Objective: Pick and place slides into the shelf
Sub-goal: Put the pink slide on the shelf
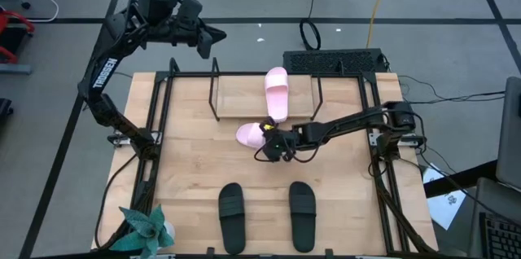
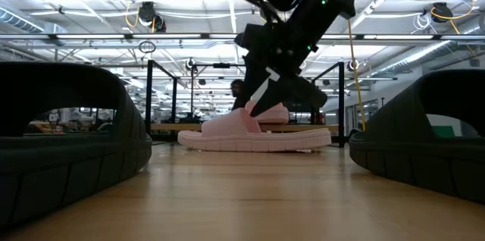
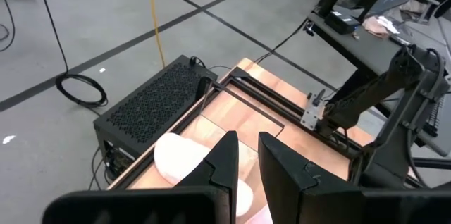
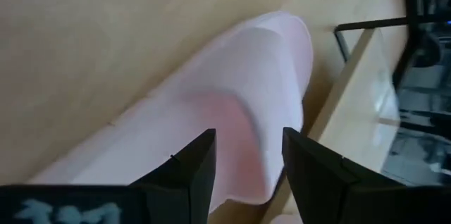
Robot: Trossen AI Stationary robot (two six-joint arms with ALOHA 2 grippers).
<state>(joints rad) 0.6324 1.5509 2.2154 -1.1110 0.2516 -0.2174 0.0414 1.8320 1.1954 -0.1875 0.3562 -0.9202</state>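
Note:
One pale pink slide (image 1: 247, 134) lies flat on its sole mid-table, just in front of the shelf (image 1: 216, 96). My right gripper (image 1: 271, 142) is low over it and open, one finger on each side of the slide's strap (image 4: 239, 83). In the low view the right gripper (image 2: 276, 93) stands right above this slide (image 2: 250, 136). The other pink slide (image 1: 277, 92) lies in the shelf on the wooden base. Two black slides (image 1: 231, 217) (image 1: 303, 215) lie side by side by the near edge. My left gripper (image 1: 213, 41) waits raised beyond the far edge, its fingers a narrow gap apart (image 3: 248, 146). My right gripper comes at the pink slide's strap (image 4: 239, 83) slanting down from the table's right, fingers (image 4: 190, 171) open on either side. The slide lies flat on the table. Whether the fingers touch it, I cannot tell.
A potted plant (image 1: 146, 230) stands at the near left corner. The black table frame's rails (image 1: 159, 129) run along both sides. A black perforated box (image 1: 334, 62) sits behind the far edge. The shelf has bare base (image 1: 240, 92) left of the pink slide in it.

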